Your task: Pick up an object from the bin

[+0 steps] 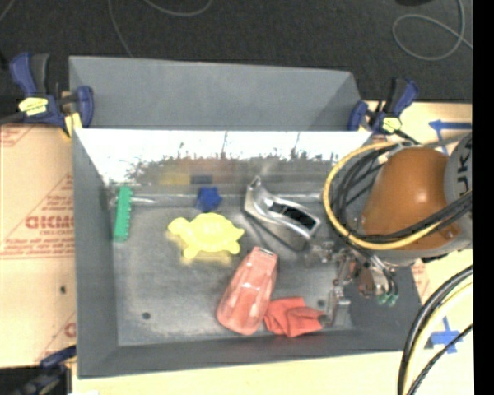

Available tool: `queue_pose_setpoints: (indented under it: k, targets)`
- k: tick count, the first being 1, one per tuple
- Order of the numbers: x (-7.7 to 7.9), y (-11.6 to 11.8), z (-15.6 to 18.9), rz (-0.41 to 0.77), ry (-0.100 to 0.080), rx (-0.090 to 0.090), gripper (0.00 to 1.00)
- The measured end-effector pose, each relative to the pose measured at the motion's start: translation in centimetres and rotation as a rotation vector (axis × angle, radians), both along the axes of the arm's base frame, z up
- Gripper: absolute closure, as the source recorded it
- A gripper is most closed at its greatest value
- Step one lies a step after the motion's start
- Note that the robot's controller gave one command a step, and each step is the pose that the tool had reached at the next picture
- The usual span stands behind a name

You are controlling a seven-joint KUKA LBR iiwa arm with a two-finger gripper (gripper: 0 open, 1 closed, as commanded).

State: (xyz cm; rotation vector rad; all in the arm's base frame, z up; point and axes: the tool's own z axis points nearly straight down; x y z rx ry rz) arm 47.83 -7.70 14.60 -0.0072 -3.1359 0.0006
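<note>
Item: red crumpled soft piece (pixel 292 317), front right of grey metal bin (pixel 95 253), beside pink translucent plastic shell (pixel 249 290). My jaws stood just right of it; open or closed, I could not tell.

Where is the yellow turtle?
The turtle lies mid-bin, toward the view's left, just below the blue piece, between the green comb on its left and the pink toy at its lower right.

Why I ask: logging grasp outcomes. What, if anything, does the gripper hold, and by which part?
Cannot be told: the gripper sits low beside the right edge of the crumpled red cloth-like thing.
</note>
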Motion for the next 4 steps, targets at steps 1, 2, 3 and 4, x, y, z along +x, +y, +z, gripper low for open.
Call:
queue_pose_setpoints:
  k: [1, 2, 3, 4]
  targets:
    - [0.2, 0.0, 0.4, 0.003, -0.008, -0.001, 0.00]
    - [0.5, 1.0, -2.4, 0.069, -0.012, -0.003, 0.00]
    - [0.4, 3.6, -5.0, 0.165, -0.006, -0.001, 0.00]
    - [-0.4, 3.8, -7.5, 0.105, -0.016, -0.003, 1.00]
